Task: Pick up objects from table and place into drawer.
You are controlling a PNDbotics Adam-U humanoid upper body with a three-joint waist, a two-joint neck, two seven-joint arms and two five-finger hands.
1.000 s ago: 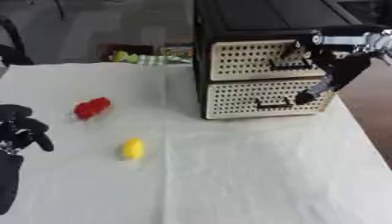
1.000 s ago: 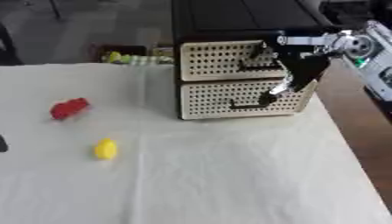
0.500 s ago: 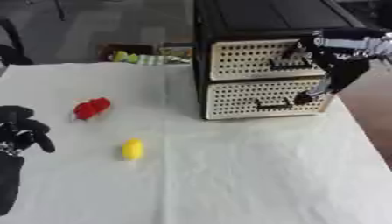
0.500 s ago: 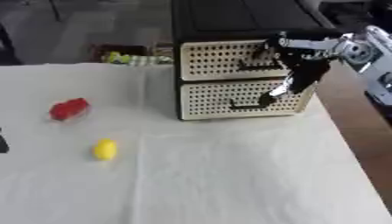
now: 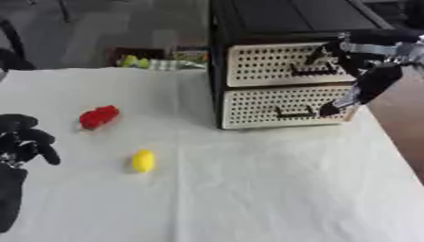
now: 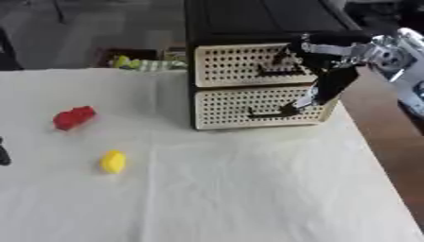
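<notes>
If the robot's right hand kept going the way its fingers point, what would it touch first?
Most likely the dark handle of the lower cream perforated drawer. The right hand reaches down and leftward, its fingertips already at the handle's right end. Whether they touch it cannot be told; depth is unclear.

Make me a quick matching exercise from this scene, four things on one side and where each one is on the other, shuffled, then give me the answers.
Things:
1. red object
2. yellow object
3. left hand
4. right hand

Places:
A. at the front of the lower drawer
B. left edge of the table
C. on the cloth, nearer the camera than the red one
D. on the cloth, left of the drawer unit

Pairs: 1-D, 2-C, 3-B, 4-A
</notes>
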